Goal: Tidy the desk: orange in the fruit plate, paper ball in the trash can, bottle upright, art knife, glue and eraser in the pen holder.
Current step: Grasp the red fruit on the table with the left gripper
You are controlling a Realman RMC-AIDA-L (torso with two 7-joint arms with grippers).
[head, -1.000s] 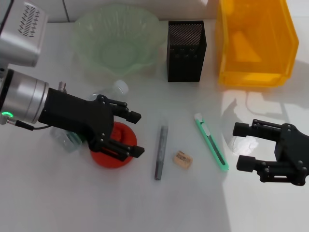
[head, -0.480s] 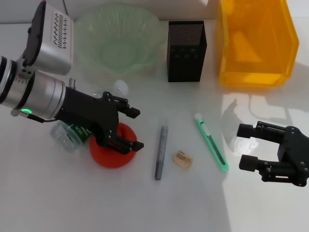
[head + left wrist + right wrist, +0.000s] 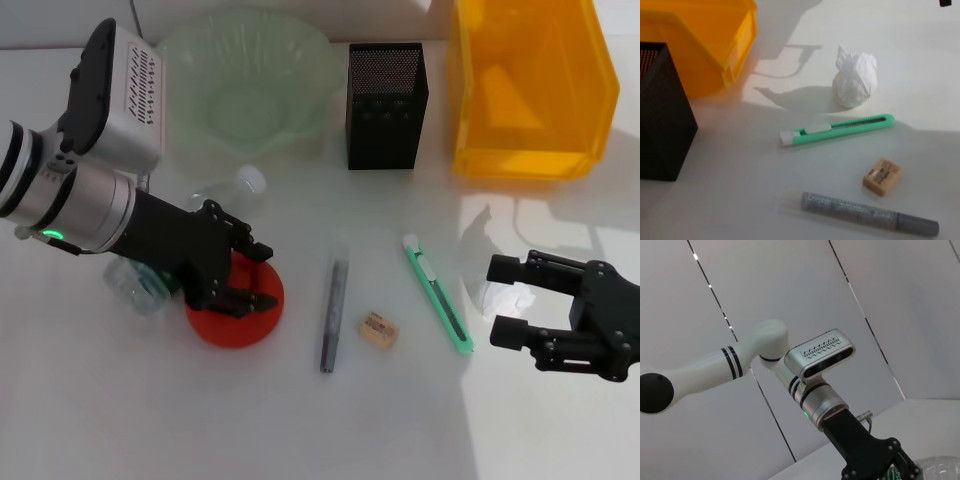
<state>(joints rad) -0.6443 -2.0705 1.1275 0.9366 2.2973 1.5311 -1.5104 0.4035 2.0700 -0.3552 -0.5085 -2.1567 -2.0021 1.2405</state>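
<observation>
Near the bench's right edge, the right pincer (image 3: 505, 300) gapes high above the paper ball (image 3: 507, 298), ready to grip. Toward the left edge, the left pincer (image 3: 258, 275) spreads over the orange (image 3: 236, 318), beside the fallen bottle (image 3: 150, 285); the plate (image 3: 243, 85) waits at the far edge.

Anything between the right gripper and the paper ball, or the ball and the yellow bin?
Nothing visible. The right gripper, jaws open, hovers well above the crumpled white paper ball; only bare white desk lies between it and the yellow plastic bin. The green utility knife lies aside.
</observation>
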